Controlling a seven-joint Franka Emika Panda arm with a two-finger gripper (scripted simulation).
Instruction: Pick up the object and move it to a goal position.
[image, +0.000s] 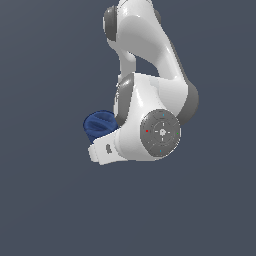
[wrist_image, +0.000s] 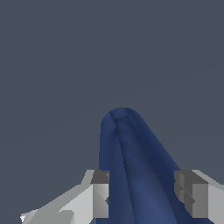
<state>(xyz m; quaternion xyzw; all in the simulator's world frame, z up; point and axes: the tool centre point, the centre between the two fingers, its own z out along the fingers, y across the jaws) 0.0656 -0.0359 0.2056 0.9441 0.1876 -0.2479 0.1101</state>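
The dark blue pitcher (image: 99, 124) shows in the exterior view just to the left of the white arm's wrist, partly hidden behind the hand. In the wrist view the pitcher (wrist_image: 131, 170) runs out from between my two fingers, its rounded end pointing away from the camera. My gripper (wrist_image: 142, 197) has one grey finger pad (wrist_image: 100, 192) against one side of the pitcher and the other pad (wrist_image: 188, 194) against the opposite side. The gripper is shut on the pitcher. In the exterior view the fingertips are hidden by the hand (image: 107, 149).
The white Franka arm (image: 150, 65) comes down from the top of the exterior view and its large wrist joint (image: 160, 132) faces the camera. The background is plain dark grey-blue, with no other objects in view.
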